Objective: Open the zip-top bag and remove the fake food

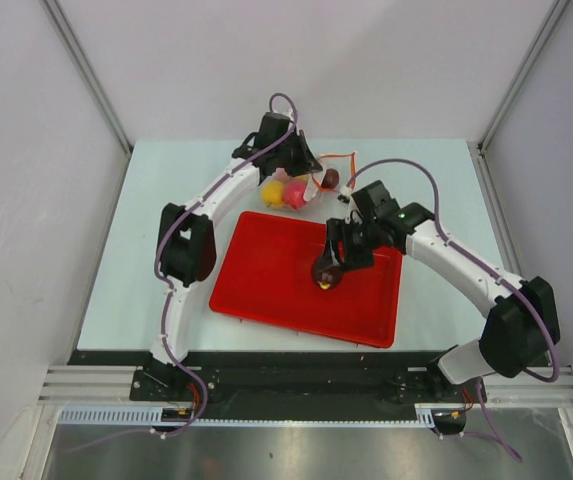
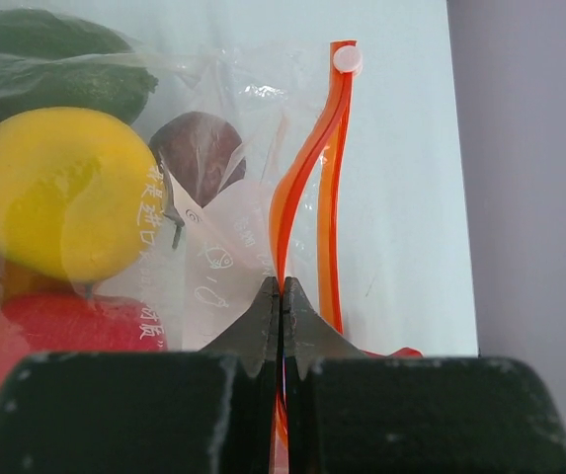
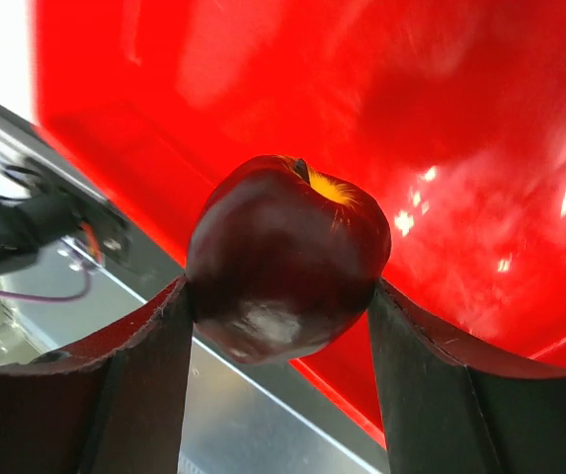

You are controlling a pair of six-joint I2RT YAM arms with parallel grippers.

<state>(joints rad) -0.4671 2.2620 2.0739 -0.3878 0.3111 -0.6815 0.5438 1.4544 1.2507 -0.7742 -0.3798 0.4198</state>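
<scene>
The clear zip-top bag [image 1: 301, 190] lies at the far middle of the table with its orange-red zip strip [image 2: 307, 168] parted. My left gripper [image 2: 281, 286] is shut on one lip of that strip. Inside the bag I see a yellow fruit [image 2: 50, 193], a green one [image 2: 60, 64], a red one [image 2: 55, 331] and a dark maroon one [image 2: 199, 148]. My right gripper [image 3: 283, 296] is shut on a dark maroon apple [image 3: 283, 262] and holds it over the red tray [image 1: 266, 270]; the apple also shows in the top view [image 1: 327, 272].
The red tray [image 3: 460, 148] fills the middle of the table. Grey walls close in the back and both sides. The black rail and metal front edge [image 1: 286, 370] run along the near side.
</scene>
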